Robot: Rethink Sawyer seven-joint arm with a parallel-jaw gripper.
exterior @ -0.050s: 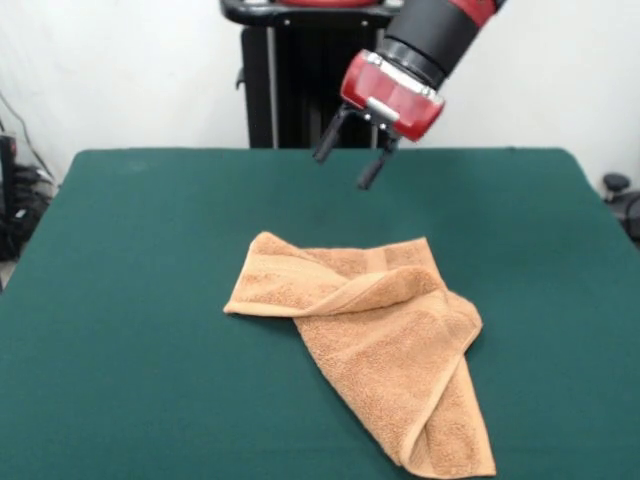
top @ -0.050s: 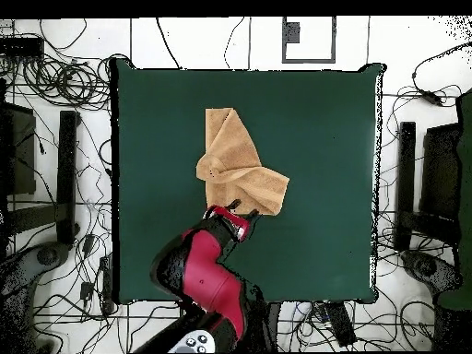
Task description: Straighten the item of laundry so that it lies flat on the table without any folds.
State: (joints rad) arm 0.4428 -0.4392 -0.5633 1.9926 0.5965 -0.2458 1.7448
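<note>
The item of laundry [exterior @ -0.050s: 380, 340] [top @ -0.050s: 238, 166] is an orange-tan terry towel lying crumpled on the green table [exterior @ -0.050s: 130, 300] [top @ -0.050s: 323, 184]. One part is folded over diagonally and a long end runs toward the table's front edge in the front view. My gripper [exterior @ -0.050s: 348, 158] [top @ -0.050s: 241, 210] hangs in the air above the table, behind the towel's far edge in the front view, clear of the cloth. Its two black fingers stand apart, open, with nothing between them.
Cables and black stands lie on the floor round the table in the overhead view. My red and black arm [top @ -0.050s: 207, 277] reaches over the table's edge near the robot's base.
</note>
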